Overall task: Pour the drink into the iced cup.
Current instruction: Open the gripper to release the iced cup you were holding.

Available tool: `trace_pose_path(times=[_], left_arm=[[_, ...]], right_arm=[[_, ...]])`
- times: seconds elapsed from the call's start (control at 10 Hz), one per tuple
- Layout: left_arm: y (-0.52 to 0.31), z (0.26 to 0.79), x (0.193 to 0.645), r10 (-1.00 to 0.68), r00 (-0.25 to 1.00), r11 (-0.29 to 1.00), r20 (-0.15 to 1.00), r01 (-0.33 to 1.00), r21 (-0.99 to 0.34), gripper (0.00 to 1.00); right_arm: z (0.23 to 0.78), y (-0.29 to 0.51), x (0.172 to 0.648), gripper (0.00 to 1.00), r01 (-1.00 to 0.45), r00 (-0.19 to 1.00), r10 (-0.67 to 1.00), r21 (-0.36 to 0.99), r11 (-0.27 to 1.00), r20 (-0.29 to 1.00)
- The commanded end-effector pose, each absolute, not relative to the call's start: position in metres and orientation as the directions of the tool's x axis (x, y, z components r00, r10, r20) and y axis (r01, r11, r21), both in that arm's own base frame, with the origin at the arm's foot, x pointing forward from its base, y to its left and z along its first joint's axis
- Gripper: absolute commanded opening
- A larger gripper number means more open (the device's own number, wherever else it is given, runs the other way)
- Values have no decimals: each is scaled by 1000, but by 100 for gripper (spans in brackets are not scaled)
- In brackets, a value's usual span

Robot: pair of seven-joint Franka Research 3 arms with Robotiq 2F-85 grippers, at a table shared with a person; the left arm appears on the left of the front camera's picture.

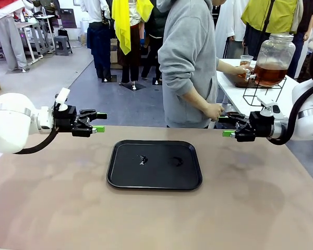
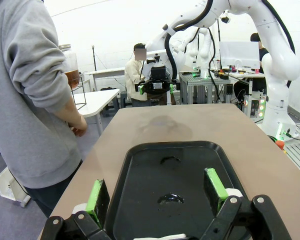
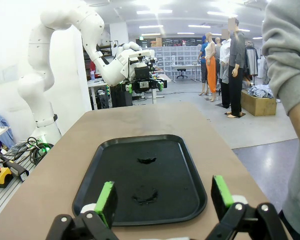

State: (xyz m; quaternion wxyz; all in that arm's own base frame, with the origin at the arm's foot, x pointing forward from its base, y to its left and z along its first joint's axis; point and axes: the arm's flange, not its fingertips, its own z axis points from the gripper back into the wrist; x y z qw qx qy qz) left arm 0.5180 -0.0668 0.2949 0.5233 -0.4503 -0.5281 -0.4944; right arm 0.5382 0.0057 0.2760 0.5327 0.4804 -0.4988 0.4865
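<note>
On the side table behind the person, the drink [image 1: 269,73] sits amber in a big glass jar [image 1: 274,54] on a wire stand, and a hand holds a clear cup [image 1: 246,61] at its tap; once filled, I judge that cup will be light, slick and easily crushed, best gripped around its middle. Both the left gripper [image 1: 96,123] and the right gripper [image 1: 230,126] hang spread and empty beside the black tray [image 1: 120,177]. The wrist views reveal small wet spots [image 3: 144,195] on it.
</note>
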Motion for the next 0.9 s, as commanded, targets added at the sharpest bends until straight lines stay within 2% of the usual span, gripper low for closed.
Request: trace_pose_path(times=[0.0,0.8], left_arm=[[-67,297,518,-36,-48,103,998,993,51,100],[-67,297,518,-36,-48,103,998,993,51,100]], right_arm=[[281,9,541,100,-997,38,38,35,73,999],[281,9,541,100,-997,38,38,35,73,999]])
